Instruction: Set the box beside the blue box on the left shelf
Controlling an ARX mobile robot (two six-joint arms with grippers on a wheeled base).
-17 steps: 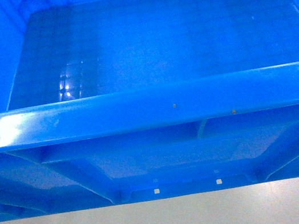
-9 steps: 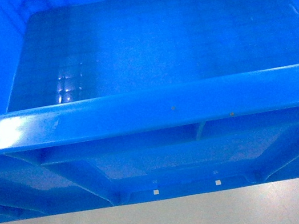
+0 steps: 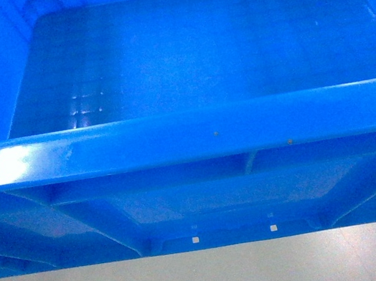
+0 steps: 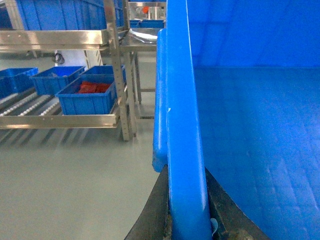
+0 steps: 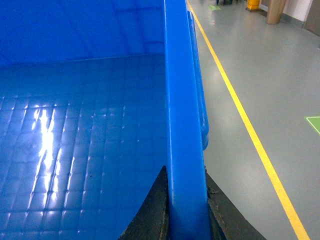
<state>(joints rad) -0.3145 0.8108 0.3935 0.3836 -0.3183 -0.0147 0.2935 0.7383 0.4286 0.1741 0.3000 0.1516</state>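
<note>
The box [image 3: 180, 54], a large bright-blue crate, fills the head view with its near rim across the middle and its smooth floor showing. My left gripper [image 4: 186, 205] is shut on the box's left rim [image 4: 180, 125], with dark fingers [image 4: 156, 212] on either side of it. My right gripper [image 5: 186, 205] is shut on the box's right rim [image 5: 180, 100] in the same way. The left shelf [image 4: 60, 121], with white rollers behind a steel rail, stands off to the left in the left wrist view. It carries blue boxes; the nearest blue box [image 4: 85, 96] holds red items.
Another blue box [image 4: 50, 80] sits behind the nearest one, and an upper steel shelf holds a big blue crate [image 4: 60, 14]. A steel table [image 4: 145, 37] stands beyond. Grey floor lies below, with a yellow line [image 5: 250, 130] on the right.
The box shifts by only a few pixels in the head view, and the reflections on its floor move slightly. Nothing else changes.
</note>
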